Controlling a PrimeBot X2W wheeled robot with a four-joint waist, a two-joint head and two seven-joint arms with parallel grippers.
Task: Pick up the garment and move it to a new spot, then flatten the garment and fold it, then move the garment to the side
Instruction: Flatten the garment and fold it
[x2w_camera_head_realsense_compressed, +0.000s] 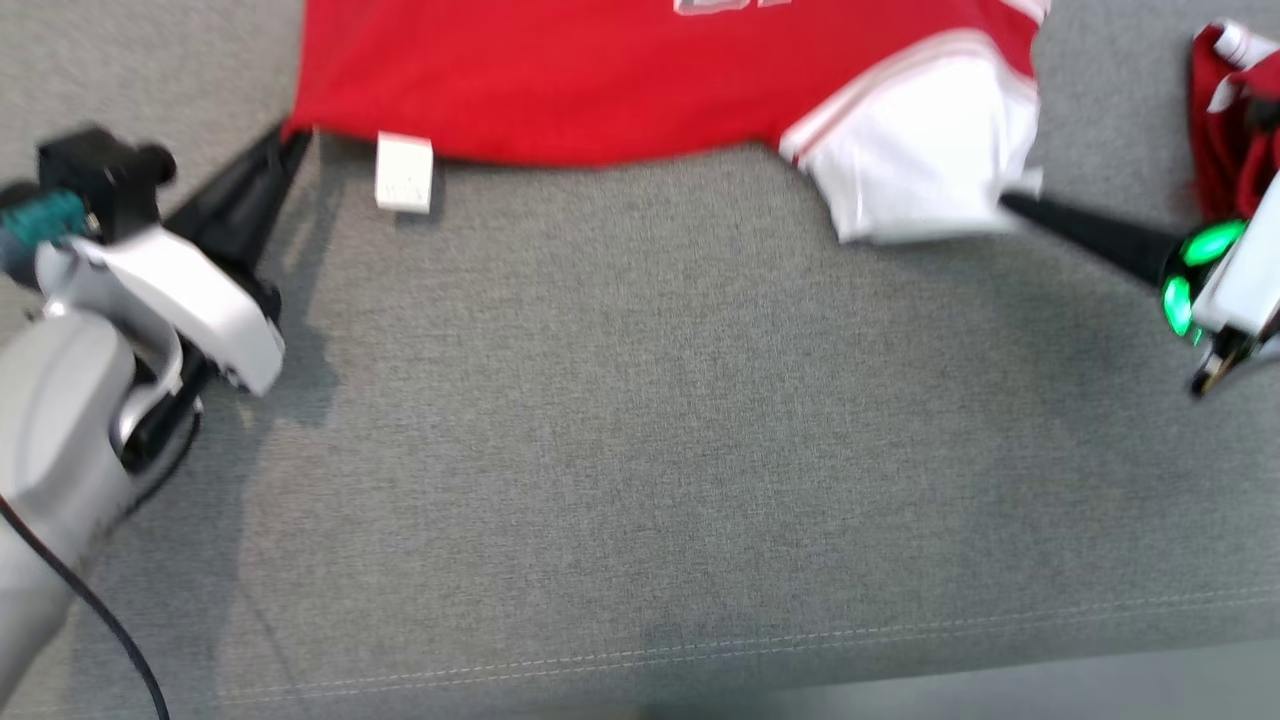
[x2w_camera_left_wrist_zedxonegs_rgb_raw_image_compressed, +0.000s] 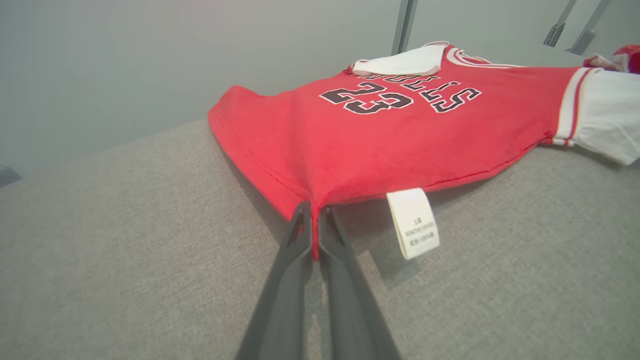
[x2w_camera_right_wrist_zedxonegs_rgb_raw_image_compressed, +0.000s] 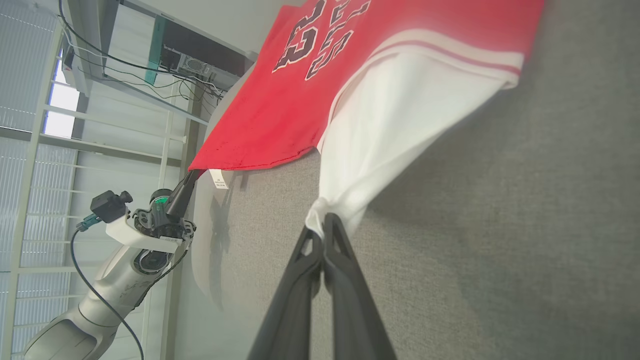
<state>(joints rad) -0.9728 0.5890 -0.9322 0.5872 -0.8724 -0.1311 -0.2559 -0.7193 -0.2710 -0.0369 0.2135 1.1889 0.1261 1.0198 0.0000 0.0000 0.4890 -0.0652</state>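
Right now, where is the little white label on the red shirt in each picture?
Head view: label upper left, under the hem.
Left wrist view: centre, right of the left claw.
Right wrist view: left of centre.
Shared landmark: left claw pinching the shirt corner beside it.

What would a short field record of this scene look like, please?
garment: red fabric jersey with white sleeves, front up, printed 23
surface: grey woven cloth surface
left gripper: shut on the jersey's hem corner
right gripper: shut on a white sleeve
label: white rectangular care label at hem
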